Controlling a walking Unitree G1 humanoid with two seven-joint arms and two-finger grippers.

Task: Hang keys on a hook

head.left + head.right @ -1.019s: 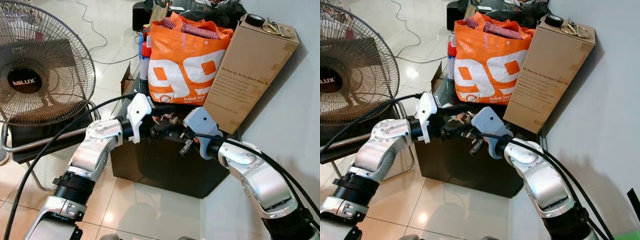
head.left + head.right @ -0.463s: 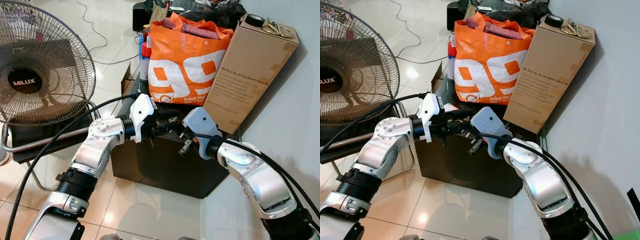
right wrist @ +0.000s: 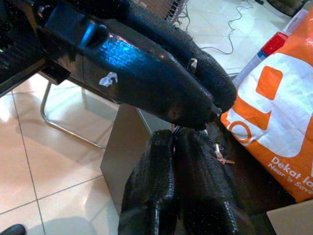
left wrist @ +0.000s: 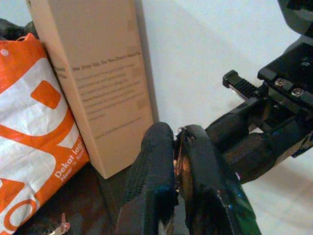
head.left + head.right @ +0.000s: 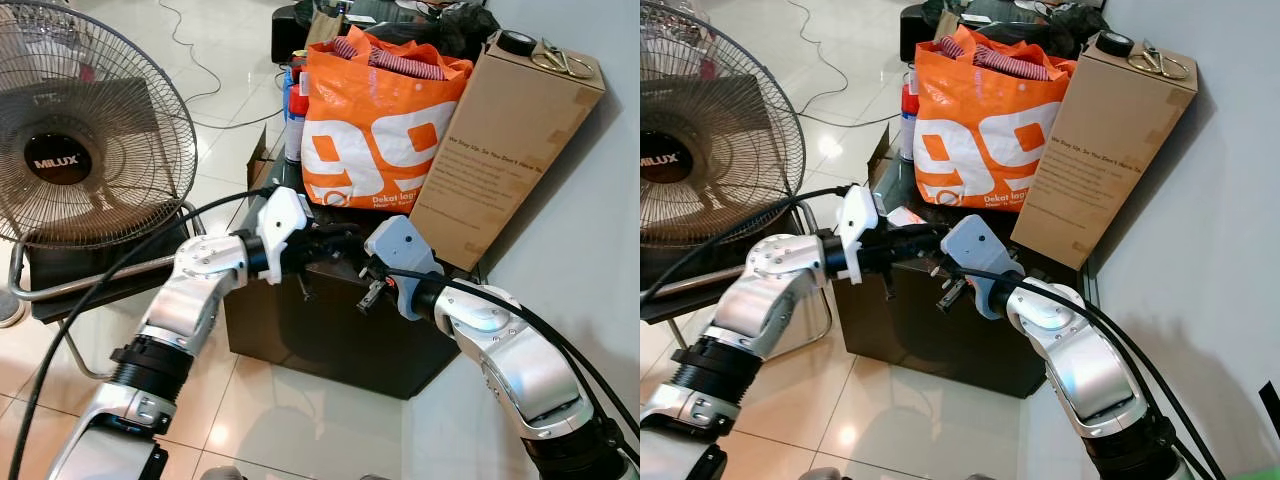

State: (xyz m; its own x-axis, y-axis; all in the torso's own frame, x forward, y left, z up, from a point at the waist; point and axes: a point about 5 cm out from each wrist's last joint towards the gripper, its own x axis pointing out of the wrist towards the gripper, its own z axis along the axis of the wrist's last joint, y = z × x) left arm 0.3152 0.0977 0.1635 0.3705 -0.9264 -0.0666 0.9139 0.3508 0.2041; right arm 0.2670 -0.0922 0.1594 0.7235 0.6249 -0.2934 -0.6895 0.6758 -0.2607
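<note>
you have both arms reaching in over the dark tabletop (image 5: pixel 330 340) of the low black stand, gripper tips meeting above its near part. your left gripper (image 4: pixel 177 147) is pinched narrow, and in the left wrist view a sliver of metal, the keys (image 4: pixel 179 161), shows squeezed between its two black fingers (image 4: pixel 151 166). the right gripper (image 3: pixel 174 147) sits just under and against the left one, its fingers pressed together; you cannot tell from these views whether it has any of the keys between them. from the head views the meeting point is at (image 5: pixel 335 243), in front of the orange bag (image 5: pixel 385 140), with a small dark piece hanging below the left gripper toward the stand's front face.

to the right of the bag, the tall cardboard box (image 5: pixel 500 150) leans against the white wall (image 5: pixel 600 230), with a metal clip (image 5: pixel 558 58) lying on its top. a standing fan (image 5: pixel 80 130) is well apart on your left, on the tiled floor (image 5: pixel 230 110).
</note>
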